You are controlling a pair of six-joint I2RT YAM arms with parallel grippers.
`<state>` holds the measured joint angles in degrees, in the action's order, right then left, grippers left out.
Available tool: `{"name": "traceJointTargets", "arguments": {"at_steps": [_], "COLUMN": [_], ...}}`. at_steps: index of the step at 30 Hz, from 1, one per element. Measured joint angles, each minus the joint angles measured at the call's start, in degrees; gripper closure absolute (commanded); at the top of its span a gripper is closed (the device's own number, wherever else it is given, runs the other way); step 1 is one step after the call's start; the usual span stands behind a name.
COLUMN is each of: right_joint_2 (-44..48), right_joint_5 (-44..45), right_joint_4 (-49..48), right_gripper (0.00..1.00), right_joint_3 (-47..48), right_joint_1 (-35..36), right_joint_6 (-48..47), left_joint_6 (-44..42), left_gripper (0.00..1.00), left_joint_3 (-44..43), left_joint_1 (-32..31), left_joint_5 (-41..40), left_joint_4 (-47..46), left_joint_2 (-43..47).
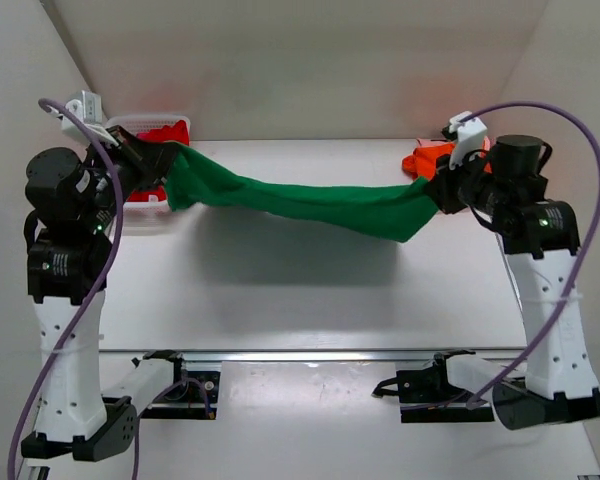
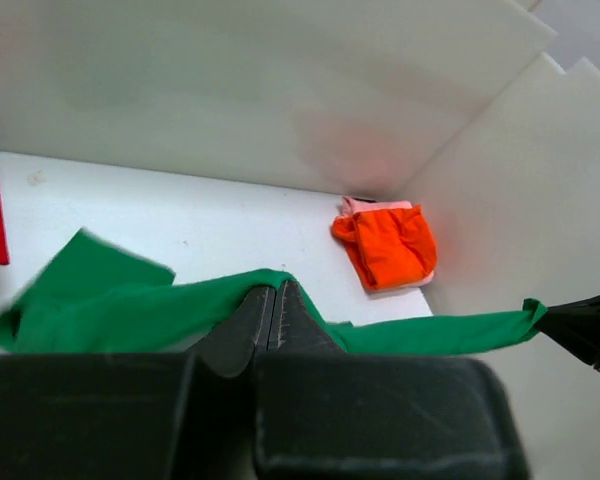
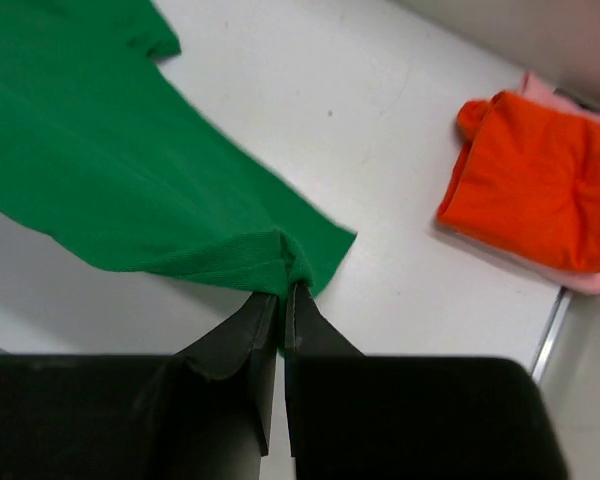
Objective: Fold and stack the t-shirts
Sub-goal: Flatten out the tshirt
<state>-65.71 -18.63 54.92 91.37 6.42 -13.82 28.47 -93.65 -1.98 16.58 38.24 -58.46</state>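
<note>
overhead, green t-shirt (image 1: 310, 203) stretched between left hand (image 1: 148, 160), right hand (image 1: 442, 190)

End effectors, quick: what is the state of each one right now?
Left end effector: closed, holding the green t-shirt.
Right end effector: closed, holding the same shirt's other end.

One t-shirt (image 1: 310, 203) stretches left to right above the worktop (image 1: 280, 295), a basket (image 1: 148, 119) far left, folded t-shirts (image 1: 426, 160) far right.
</note>
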Motion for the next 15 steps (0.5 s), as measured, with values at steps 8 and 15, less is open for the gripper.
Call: {"name": "traceJointTargets", "arguments": {"at_steps": [8,15], "right_joint_2": [1.9,-8.0], "right_joint_5": [-3.0,-7.0], "right_joint_4": [-0.5,-6.1], "right_gripper": [0.99,1.00], "right_joint_3": [8.5,9.5], "right_joint_1": [-0.1,-1.4], "right_joint_6": [0.1,-0.3], "left_joint_6": [-1.0,-1.3], "left_gripper": [1.00,1.00], "left_joint_3": [-12.3,-1.6], "left_joint_1": [-6.0,-0.2], "left_joint_5": [-7.6,-4.3], "left_joint_4": [2.6,-4.1], "left_joint_2": [-0.7,-4.6]}}
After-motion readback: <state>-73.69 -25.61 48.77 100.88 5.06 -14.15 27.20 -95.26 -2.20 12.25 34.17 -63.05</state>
